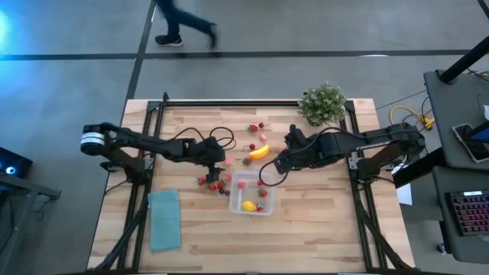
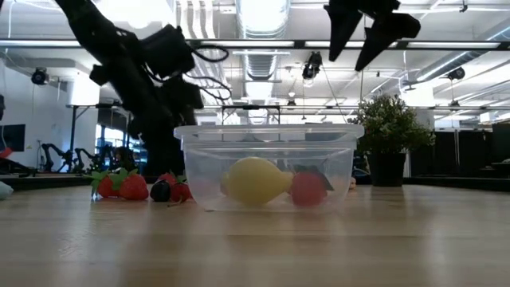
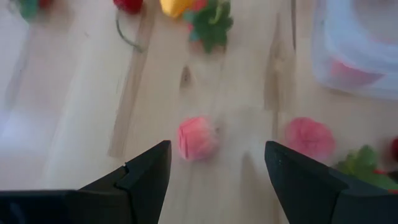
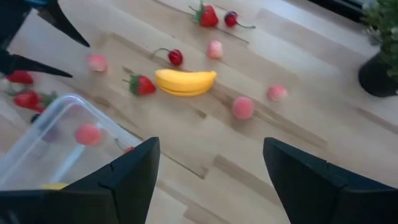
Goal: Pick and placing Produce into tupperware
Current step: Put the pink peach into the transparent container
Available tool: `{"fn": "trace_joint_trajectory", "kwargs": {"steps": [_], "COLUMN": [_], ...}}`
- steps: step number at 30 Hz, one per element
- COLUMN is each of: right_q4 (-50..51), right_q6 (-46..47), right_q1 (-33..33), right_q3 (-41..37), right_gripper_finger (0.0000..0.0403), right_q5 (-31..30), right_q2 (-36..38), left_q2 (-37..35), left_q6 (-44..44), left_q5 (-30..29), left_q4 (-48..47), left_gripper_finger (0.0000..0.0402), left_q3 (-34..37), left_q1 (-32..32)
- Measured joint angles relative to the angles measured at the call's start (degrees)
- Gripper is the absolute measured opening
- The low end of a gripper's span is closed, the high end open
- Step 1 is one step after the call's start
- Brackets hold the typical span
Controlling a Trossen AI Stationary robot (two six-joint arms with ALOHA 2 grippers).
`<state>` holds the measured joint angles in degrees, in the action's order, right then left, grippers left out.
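The left gripper [image 3: 214, 165] hangs open and empty over a pink berry [image 3: 198, 138] left of the tupperware [image 1: 267, 205], evidently lined up to straddle it. The right gripper [image 4: 208, 165], likewise open and empty, hovers above the bare table beyond the tub's far right corner, clear of the banana [image 4: 185, 81]. A lemon [image 2: 255, 181] already lies inside.

one tupperware [image 1: 252, 194], one banana [image 1: 259, 151], one lemon [image 1: 248, 205]
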<state>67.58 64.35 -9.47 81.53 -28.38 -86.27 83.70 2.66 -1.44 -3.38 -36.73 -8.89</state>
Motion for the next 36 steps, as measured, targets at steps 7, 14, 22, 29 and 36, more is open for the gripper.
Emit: {"fn": "trace_joint_trajectory", "kwargs": {"steps": [7, 14, 22, 29, 36], "right_q4": [-0.2, -0.4, -0.2, -0.2, -0.3], "right_q6": [1.4, 2.2, 4.7, 4.7, 4.7], "right_q1": [0.0, 0.0, 0.0, 0.0, 0.0], "right_q3": [-3.5, -5.2, -6.8, -6.8, -6.8], "right_gripper_finger": [0.0272, 0.0270, 0.0270, 0.0270, 0.0270], "right_q5": [0.2, 0.2, 0.3, 0.3, 0.3], "right_q2": [1.4, 2.7, 4.3, 4.5, 4.5], "left_q2": [2.6, 5.1, 8.1, 6.8, 1.3], "left_q6": [-0.4, -0.4, -0.3, -0.3, -0.8], "left_q5": [3.1, 6.9, 8.1, 7.7, 7.8], "left_q4": [5.1, 5.2, 6.1, 6.0, 5.3], "left_gripper_finger": [0.0244, 0.0244, 0.0193, 0.0097, 0.0078], "left_q3": [0.0, -0.9, -1.4, -1.6, -1.7], "left_q1": [-2.5, -3.3, -3.3, -3.3, -2.8]}}
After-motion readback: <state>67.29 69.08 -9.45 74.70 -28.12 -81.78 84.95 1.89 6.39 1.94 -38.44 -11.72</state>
